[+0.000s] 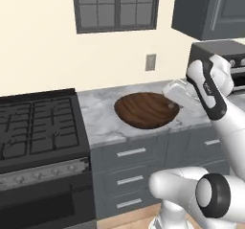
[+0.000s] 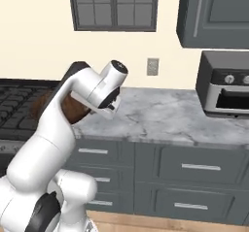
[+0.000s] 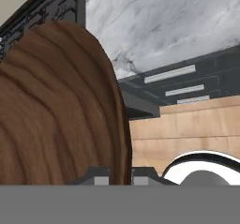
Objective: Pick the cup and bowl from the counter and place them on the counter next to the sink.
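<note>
At the far left of the left base view sits the black gas stove [image 1: 38, 127], its grates beside the marble counter [image 1: 103, 115]. Next along, the bowl [image 1: 146, 109] of dark brown wood grain hangs over the counter's front part, its hollow turned up and its near rim reaching toward the counter's edge above the dark grey drawers [image 1: 131, 152]. At the bowl's right rim is the gripper [image 1: 173, 106], carried by the white arm [image 1: 210, 91] that rises from the lower right. On the wall behind there is a grey outlet plate [image 1: 150, 62], with a window [image 1: 116, 5] above it. To the right stands a dark oven-like appliance [image 1: 237, 62] under a wall cabinet [image 1: 213, 7].

In the right base view the bowl [image 2: 73, 110] peeks out brown behind the arm's forearm [image 2: 95, 88], over the counter's left end [image 2: 160, 114] next to the stove.

In the hand view the bowl [image 3: 56, 110] stands large at the left, its thin rim running down between the two dark finger tips [image 3: 98, 178]. The jaws are clenched on that rim, so the gripper [image 3: 120, 177] is grasping the bowl. Marble counter, drawer fronts and wooden floor [image 3: 187, 129] show to the right.
</note>
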